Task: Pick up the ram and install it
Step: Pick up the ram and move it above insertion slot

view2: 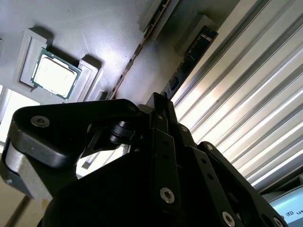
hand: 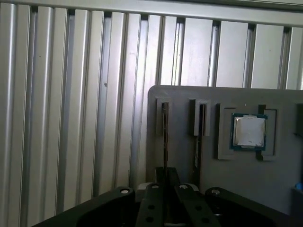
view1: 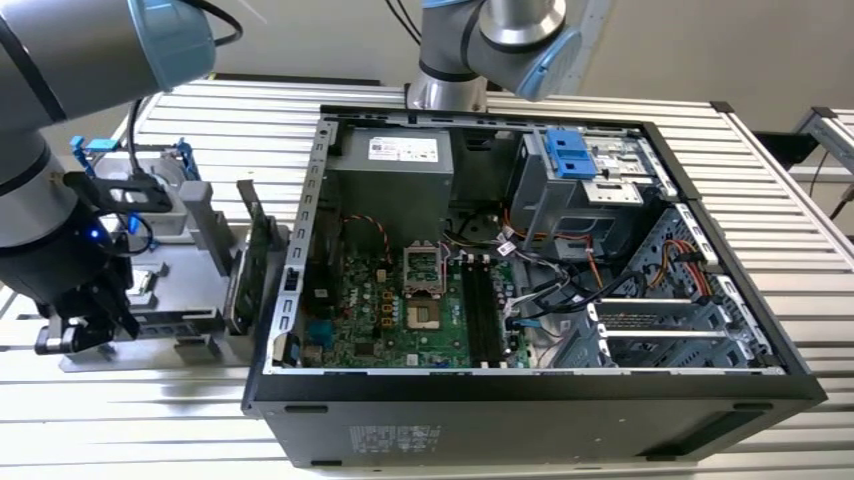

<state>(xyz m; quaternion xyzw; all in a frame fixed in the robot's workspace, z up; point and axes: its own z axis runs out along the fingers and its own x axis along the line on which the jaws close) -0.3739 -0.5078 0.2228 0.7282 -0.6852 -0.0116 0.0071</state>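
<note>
Ribbed metal table [view1: 801, 250] underneath everything, carrying an open computer case [view1: 534, 395] in the middle, side panel off, motherboard [view1: 400, 310] exposed, long dark memory slots [view1: 481, 310] running near to far across it. At the exterior view's left, just beside the case, a grey fixture plate [view1: 160, 358] lying flat, with a green expansion card [view1: 248, 262] standing on edge along the side nearest the case.

Low over the near end of that plate, at the exterior view's far left, the gripper [view1: 80, 330], hanging from the arm [view1: 34, 120]. Closed, not spread.

Not lifted: the ram [hand: 164, 135] in the first wrist view, standing on its long edge in a narrow slot of the plate, the slot closest to the plate's border and the bare ribs. Same ram [view2: 190, 61] in the second wrist view, dark with a blue-green face. Directly in line with the stick, the gripper's tip, just short of it or touching (hard to say which).

Further along the plate, past a second narrow slot [hand: 199, 127], a processor chip [hand: 249, 131] lying flat in a square recess, apart from the ram.
</note>
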